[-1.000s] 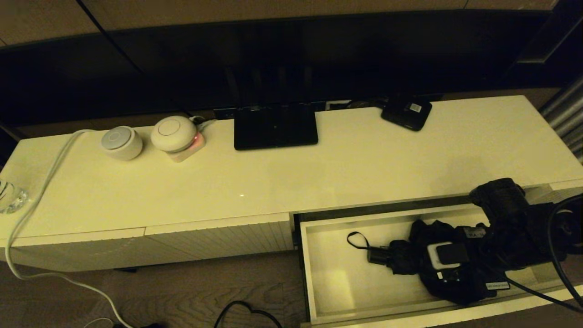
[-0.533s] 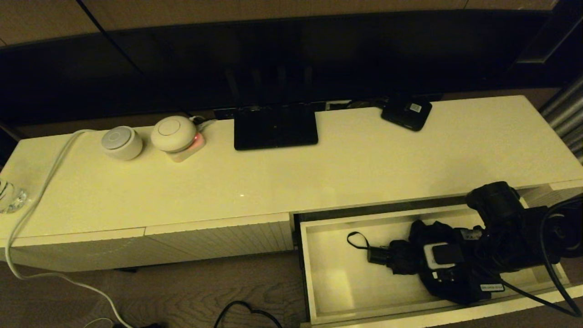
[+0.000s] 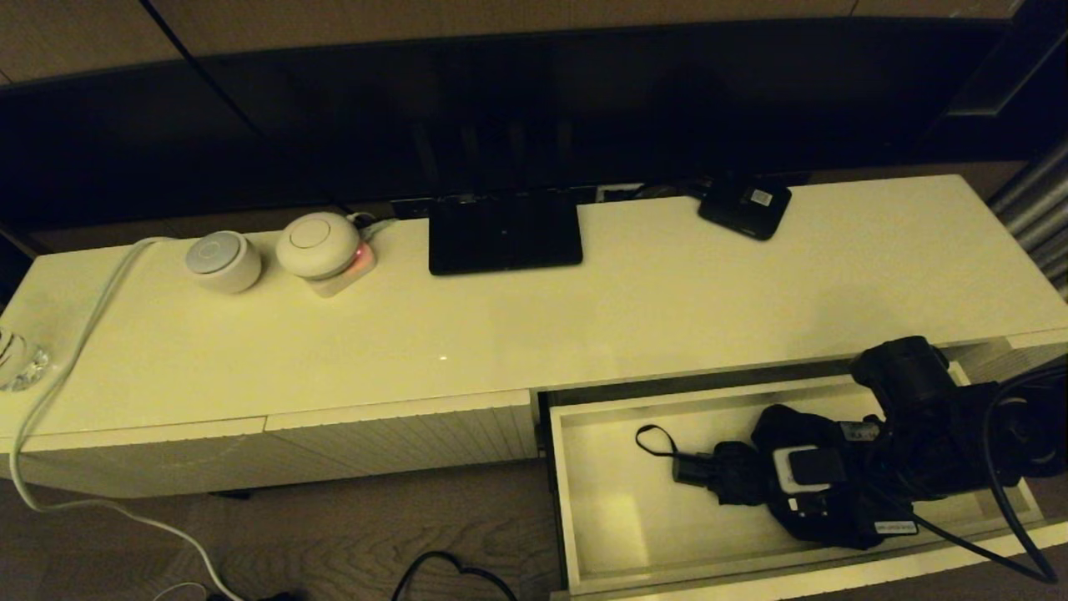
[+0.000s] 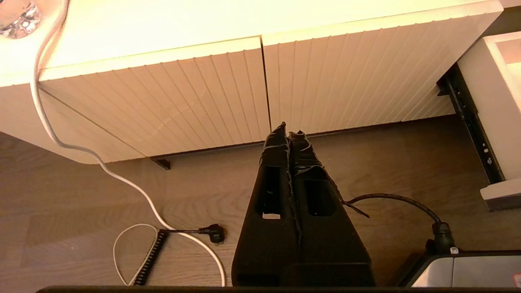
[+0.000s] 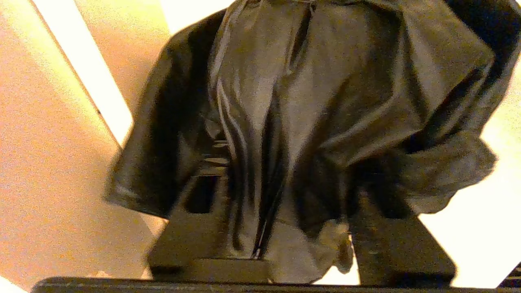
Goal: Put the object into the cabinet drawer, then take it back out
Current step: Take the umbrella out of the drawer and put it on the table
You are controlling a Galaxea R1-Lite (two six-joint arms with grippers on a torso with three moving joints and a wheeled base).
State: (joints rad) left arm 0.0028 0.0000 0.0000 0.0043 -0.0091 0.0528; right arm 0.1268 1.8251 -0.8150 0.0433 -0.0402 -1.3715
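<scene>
Right gripper fingers straddle the umbrella fabric, whether clamped I cannot tell; umbrella lies in the open drawer, lower right of head view; judged: retrieval grasp; next, firm closure, straight lift; left gripper fingers together, parked.

- My right gripper straddles the black umbrella, one finger on either side.
- Bunched fabric fills the gap between them.
- Cream drawer surface lies beneath.
</scene>
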